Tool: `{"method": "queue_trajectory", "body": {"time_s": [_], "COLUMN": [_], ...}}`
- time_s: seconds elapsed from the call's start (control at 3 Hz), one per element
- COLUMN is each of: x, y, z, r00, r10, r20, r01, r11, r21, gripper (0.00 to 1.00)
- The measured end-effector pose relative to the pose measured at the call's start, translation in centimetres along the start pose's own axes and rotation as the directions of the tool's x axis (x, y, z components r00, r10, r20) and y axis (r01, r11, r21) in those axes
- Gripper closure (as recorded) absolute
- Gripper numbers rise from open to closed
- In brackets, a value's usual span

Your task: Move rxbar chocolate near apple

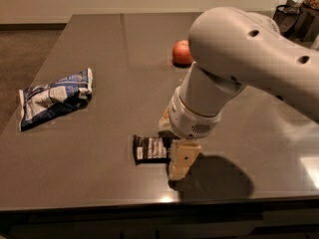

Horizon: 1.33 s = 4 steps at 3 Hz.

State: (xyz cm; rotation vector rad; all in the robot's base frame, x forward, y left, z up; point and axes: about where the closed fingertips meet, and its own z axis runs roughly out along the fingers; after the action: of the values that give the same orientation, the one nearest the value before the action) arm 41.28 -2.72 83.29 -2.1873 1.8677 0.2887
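The rxbar chocolate (pixel 151 149) lies flat on the dark table near its front edge, a black wrapper with white lettering. My gripper (pixel 178 164) points down at the bar's right end, low at the table surface and touching or overlapping that end. The big white arm hides the gripper's far side and the bar's right end. The apple (pixel 181 52) sits farther back on the table, red-orange, its right side hidden behind the arm. The bar and the apple are well apart.
A blue-and-white snack bag (pixel 52 97) lies at the left of the table (pixel 109 44). The table's front edge runs just below the gripper. Dark containers (pixel 294 15) stand at the back right corner.
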Motion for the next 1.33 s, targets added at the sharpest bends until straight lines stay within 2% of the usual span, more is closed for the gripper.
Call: {"method": "queue_trajectory", "body": {"time_s": [1.0, 1.33], "x": [-0.5, -0.1], "y": [0.0, -0.6], "z": [-0.3, -1.3], "r00": [1.0, 0.999], "r10": [0.014, 0.035], "r20": [0.007, 0.021], "r01": [-0.014, -0.034], "r11": [0.9988, 0.9977], "r21": [-0.046, -0.058], "gripper": [0.96, 1.0]}}
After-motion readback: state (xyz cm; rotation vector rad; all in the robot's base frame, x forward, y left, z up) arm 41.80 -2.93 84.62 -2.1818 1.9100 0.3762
